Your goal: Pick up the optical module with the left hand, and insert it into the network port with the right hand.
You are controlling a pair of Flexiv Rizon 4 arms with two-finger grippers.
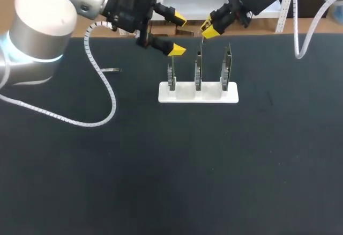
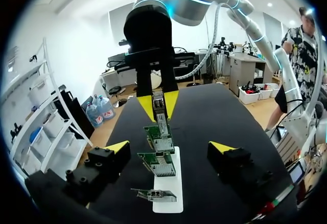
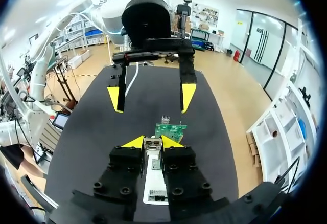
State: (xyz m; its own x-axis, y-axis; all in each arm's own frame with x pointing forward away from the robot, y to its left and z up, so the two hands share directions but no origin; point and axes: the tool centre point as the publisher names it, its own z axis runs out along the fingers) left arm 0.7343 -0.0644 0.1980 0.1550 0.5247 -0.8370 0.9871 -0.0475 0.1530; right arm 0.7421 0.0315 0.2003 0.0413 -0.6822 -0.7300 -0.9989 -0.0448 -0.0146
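Black desk point(image 1: 171, 165) up front, then a white rack point(image 1: 185, 93) with three green boards point(image 1: 227, 67) standing upright in a row. Any print on them is too small to read. Off to the rack's left, a small grey strip point(image 1: 111, 70) lies flat on the desk. Further back, the right tool point(image 1: 209, 29) has its yellow tips pinched tight on the module point(image 2: 160, 114), holding it just above the rack near the middle board point(image 1: 198, 73). Can't tell if it touches. The left tool point(image 1: 178, 32) sits spread wide with nothing in it, just past the left board point(image 1: 171, 76).
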